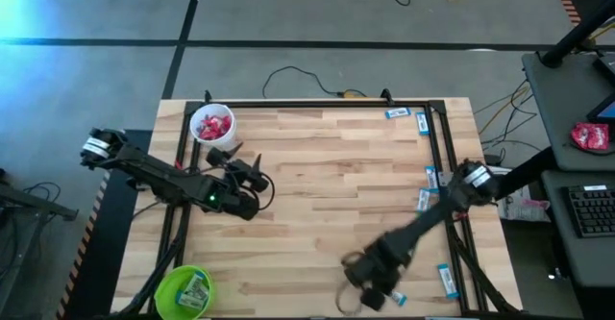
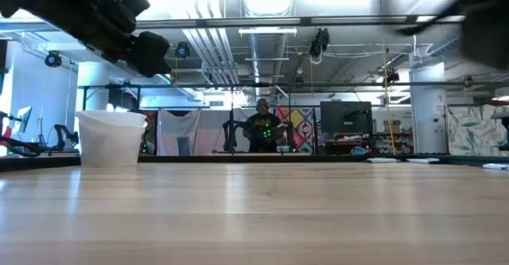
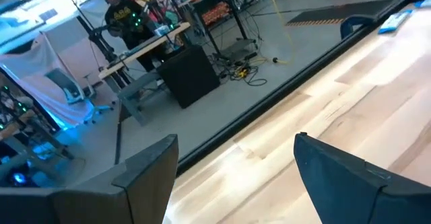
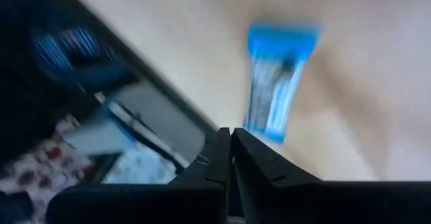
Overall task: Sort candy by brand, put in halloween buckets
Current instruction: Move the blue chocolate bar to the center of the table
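Right gripper [image 4: 231, 143], fingers pressed together and holding a candy by its end, hovers near the table's 5 o'clock edge. Blue candy [image 4: 275, 89] sticks out from the fingertips, off the table, its long axis roughly in line with them. Left gripper [image 1: 252, 176] waits open, far off near the white bucket [image 1: 211, 126]; the green bucket [image 1: 184, 289] is at 7 o'clock.

White bucket [image 1: 211, 125]: red candy inside. Lime green bucket [image 1: 184, 289]. Loose candy [image 1: 446, 279]: light blue and white. Worktop [image 1: 317, 195]: pale wood grain.
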`<state>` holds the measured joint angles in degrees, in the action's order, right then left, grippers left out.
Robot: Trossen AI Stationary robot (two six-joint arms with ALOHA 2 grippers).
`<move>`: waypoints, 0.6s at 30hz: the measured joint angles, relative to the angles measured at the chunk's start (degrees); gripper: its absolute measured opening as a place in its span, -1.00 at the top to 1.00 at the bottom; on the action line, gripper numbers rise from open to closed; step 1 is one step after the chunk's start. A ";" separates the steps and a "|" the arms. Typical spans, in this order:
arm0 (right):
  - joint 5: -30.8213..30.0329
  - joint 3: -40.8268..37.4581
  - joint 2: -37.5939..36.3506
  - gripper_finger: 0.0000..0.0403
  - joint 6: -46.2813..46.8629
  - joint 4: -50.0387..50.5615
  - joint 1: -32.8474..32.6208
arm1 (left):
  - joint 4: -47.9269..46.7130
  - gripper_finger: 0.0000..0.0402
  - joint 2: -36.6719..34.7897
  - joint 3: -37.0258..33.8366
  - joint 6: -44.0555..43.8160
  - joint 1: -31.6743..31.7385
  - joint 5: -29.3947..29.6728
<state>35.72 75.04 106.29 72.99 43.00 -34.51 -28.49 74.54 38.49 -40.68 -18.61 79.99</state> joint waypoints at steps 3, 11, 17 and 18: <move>6.41 -0.52 2.16 0.94 3.45 -0.79 -3.07 | 0.05 -0.39 0.44 0.85 -2.05 0.00 -0.14; 8.23 0.69 8.80 0.94 2.33 -1.59 -1.02 | 0.21 -0.39 -0.48 3.96 3.67 0.00 2.22; 5.89 4.89 10.55 0.94 -5.79 -1.31 5.18 | 0.14 -0.39 -0.48 4.04 4.97 -0.09 0.99; 4.42 5.74 10.55 0.94 -7.83 -1.46 6.33 | 0.14 -0.39 -0.48 4.01 4.76 -0.09 1.00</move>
<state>40.14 80.78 116.84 65.16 41.54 -28.18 -28.34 74.06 42.50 -35.92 -18.70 80.99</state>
